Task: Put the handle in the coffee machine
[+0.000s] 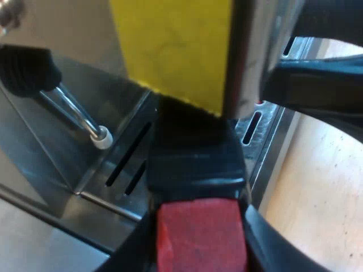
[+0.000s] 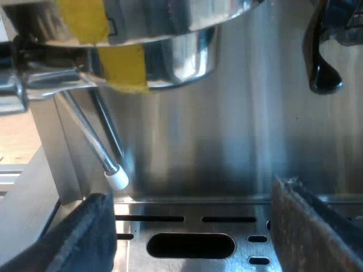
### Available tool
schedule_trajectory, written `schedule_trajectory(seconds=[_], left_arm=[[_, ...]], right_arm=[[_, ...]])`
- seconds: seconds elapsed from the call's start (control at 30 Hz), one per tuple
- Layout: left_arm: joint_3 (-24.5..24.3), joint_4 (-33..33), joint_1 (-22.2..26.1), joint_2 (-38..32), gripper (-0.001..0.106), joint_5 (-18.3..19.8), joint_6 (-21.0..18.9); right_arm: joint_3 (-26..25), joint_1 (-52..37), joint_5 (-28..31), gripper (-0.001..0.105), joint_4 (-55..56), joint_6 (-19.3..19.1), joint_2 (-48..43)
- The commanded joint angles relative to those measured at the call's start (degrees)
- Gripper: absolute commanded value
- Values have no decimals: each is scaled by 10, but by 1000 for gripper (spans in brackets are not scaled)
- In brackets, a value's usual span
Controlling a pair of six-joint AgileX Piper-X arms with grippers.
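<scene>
The holder's dark handle point(image 1: 193, 153) runs from its red end point(image 1: 201, 238) up under a metal part of the espresso machine point(image 2: 249, 141) marked with yellow tape point(image 1: 176, 45). My left gripper point(image 1: 198, 209) is shut on the handle, with one black finger on each side of the red end. From the right wrist view, the taped round metal head point(image 2: 170, 51) hangs over the drip tray point(image 2: 190, 218). My right gripper point(image 2: 193, 232) stands open just above that tray, facing the machine's steel front, with nothing between its fingers point(image 2: 85, 238).
A thin steam wand with a white tip point(image 2: 117, 178) point(image 1: 102, 137) slants down beside the head. A black knob point(image 1: 25, 68) sits above the wand. A black lever point(image 2: 323, 62) hangs at the machine's front. A large dark shape point(image 1: 317, 85) is close to the taped part. Wooden tabletop point(image 1: 317, 187) borders the tray.
</scene>
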Motion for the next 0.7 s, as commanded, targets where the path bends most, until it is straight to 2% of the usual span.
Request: schedule_trajectory(seconds=[0.03, 0.13, 0.27, 0.37, 0.5, 0.57, 0.7], left_arm=[[-15, -32, -6, 1, 1, 126, 11], [-15, -32, -6, 12, 1, 125, 27], [-15, -32, -6, 17, 1, 116, 82], [-12, -40, -6, 17, 1, 106, 105], [-8, -30, -5, 17, 1, 102, 111], [-8, -19, -3, 17, 1, 132, 112], [-3, -38, -3, 17, 1, 135, 103]], right_arm=[[-2, 1, -4, 60, 0, -4, -2], [-2, 1, -4, 60, 0, -4, -2], [-2, 1, -4, 60, 0, -4, -2], [-2, 1, -4, 60, 0, -4, -2], [-2, 1, -4, 60, 0, -4, -2], [-2, 1, -4, 60, 0, -4, -2], [-2, 1, -4, 60, 0, -4, -2]])
